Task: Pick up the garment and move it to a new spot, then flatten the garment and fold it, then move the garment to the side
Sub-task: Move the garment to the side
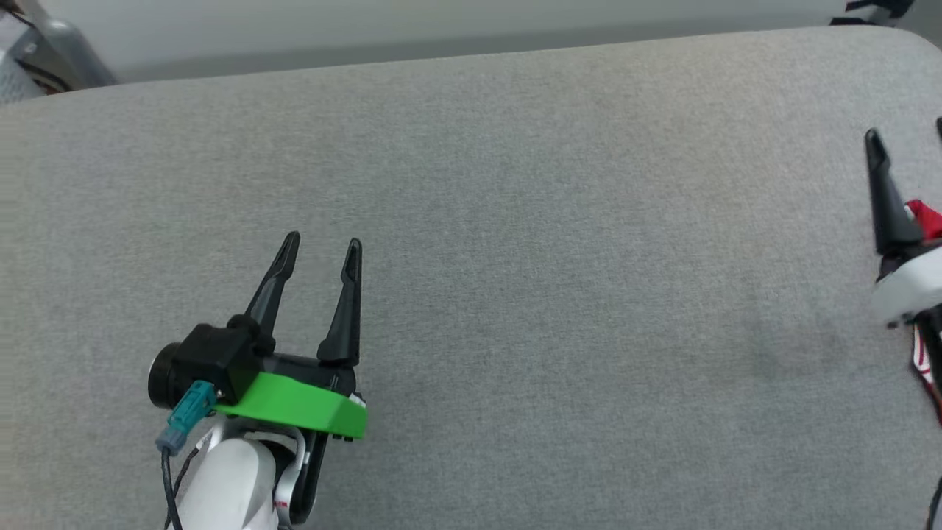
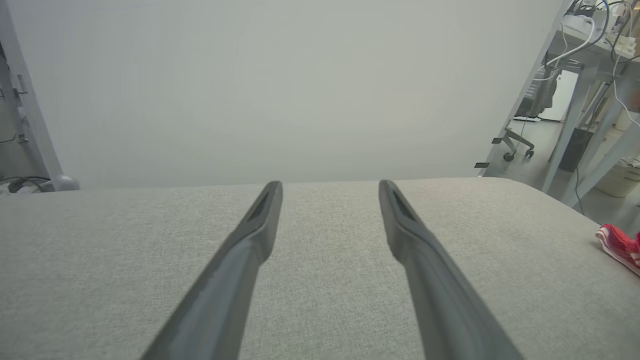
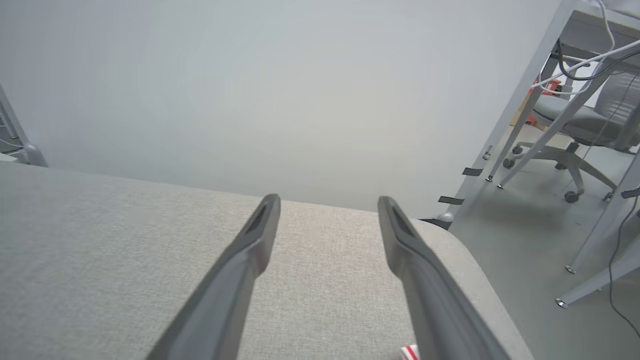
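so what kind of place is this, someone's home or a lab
Probably a lab or office workroom, not a home: a large gray fabric-covered table, a metal-legged desk strung with loose cables, and a wheeled office chair beside it.

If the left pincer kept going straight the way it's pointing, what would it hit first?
Looks free: the left pincer points across the grey cushion toward the pale wall; height unclear.

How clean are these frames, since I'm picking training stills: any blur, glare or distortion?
Head view: soft even light, no glare; right gripper and garment cropped at the edge, slightly blurred. Left wrist view: fingers soft up close, desk tilts from wide-angle. Right wrist view: likewise.
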You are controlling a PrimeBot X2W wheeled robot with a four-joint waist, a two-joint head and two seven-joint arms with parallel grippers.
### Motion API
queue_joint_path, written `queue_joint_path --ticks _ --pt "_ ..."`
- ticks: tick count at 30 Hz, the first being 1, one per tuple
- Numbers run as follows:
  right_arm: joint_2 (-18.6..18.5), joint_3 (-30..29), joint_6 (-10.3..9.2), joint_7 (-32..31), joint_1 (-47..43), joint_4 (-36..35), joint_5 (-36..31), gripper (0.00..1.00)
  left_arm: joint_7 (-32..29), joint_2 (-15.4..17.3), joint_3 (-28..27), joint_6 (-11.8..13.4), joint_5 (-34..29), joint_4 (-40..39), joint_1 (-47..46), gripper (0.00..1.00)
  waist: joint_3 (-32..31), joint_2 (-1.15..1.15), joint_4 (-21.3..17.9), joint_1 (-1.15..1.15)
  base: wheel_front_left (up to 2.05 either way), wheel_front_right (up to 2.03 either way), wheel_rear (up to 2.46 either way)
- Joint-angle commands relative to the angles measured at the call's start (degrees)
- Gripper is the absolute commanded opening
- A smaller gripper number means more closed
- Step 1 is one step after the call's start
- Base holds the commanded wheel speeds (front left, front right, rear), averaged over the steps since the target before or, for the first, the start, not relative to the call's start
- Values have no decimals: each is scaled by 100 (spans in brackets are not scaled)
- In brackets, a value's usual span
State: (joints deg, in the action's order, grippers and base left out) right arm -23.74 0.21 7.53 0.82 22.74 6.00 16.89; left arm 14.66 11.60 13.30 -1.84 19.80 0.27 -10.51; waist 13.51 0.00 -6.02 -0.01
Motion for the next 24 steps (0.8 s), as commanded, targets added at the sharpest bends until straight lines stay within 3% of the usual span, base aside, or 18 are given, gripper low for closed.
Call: queue_joint_path --ticks 1,8,16,24 --pt "225 -48 -4 65 -285 -203 -11 100 32 -57 -55 7 -38 68 127 100 -437 0 451 1 0 0 0" --pt "1140 -177 -4 372 -1295 -731 -165 100 33 -247 -302 -80 -155 336 420 100 -674 0 673 1 0 0 0" --pt "1867 17 -4 985 -2103 -598 -283 100 33 -509 -641 -309 -394 586 692 100 -844 0 758 1 0 0 0" --pt "2002 112 -4 1189 -2139 -374 -356 100 33 -662 -856 -432 -623 582 765 100 -894 0 738 1 0 0 0"
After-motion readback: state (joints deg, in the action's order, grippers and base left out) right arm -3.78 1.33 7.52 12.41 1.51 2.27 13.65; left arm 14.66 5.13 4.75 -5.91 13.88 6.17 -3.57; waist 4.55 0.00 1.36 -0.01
